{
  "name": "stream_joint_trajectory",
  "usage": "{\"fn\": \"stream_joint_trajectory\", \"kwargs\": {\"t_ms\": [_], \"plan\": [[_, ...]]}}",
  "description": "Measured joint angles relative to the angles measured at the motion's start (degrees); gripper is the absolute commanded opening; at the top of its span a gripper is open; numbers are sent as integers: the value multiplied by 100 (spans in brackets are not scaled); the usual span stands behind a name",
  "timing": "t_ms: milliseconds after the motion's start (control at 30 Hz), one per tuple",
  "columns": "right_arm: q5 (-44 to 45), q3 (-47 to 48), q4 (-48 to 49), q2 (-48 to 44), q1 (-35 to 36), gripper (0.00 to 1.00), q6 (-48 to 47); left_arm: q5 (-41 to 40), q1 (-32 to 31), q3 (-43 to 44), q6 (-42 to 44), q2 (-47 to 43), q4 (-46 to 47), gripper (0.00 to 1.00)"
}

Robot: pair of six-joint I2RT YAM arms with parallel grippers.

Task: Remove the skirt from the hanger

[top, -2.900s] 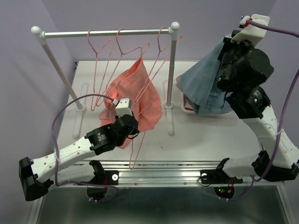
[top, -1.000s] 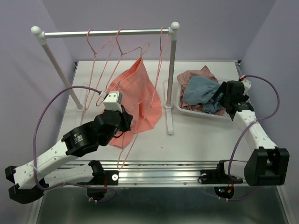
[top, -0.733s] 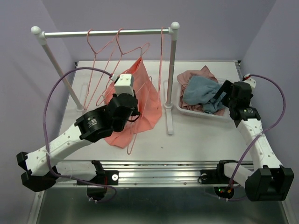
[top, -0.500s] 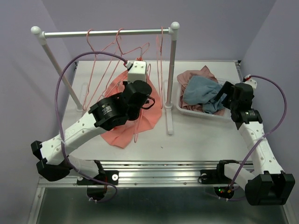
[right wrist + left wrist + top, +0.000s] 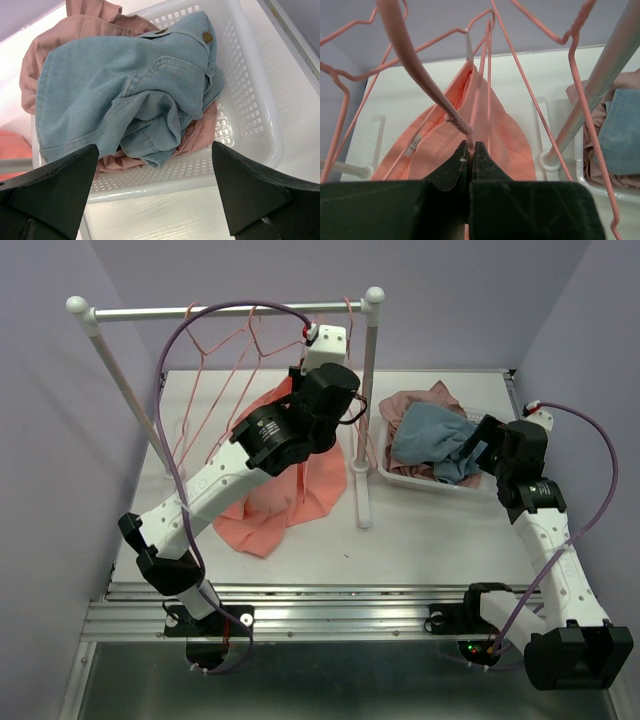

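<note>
Directly beyond left jaws, the skirt [image 5: 505,135]

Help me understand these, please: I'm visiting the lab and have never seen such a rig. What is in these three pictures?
These are two robot arms bolted to a table, each ending in a two-finger gripper. The wide picture comes from a fixed camera above and behind the arms. The other two come from cameras on their wrists. On the table stand a clothes rack and a white basket, which holds a denim garment on top of a dusty pink garment. A salmon skirt hangs below the rack, with its lower part lying on the table. The left gripper is shut on a pink wire hanger just below its twisted neck. The right gripper hovers open over the basket and holds nothing.
</note>
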Motion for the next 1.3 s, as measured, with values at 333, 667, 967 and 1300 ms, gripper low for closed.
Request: {"fn": "stream_joint_trajectory", "kwargs": {"t_ms": [333, 667, 967, 1300], "plan": [[-66, 0, -2, -13, 0, 100, -74, 81, 214, 610, 715, 254, 472, 0], [-59, 0, -2, -157, 0, 100, -101, 151, 525, 699, 1255, 284, 1060, 0], [-24, 0, -4, -162, 0, 100, -127, 481, 911, 944, 1438, 490, 1434, 0], [7, 0, -4, -179, 0, 100, -140, 951, 1156, 949, 1252, 835, 1447, 0]]}}
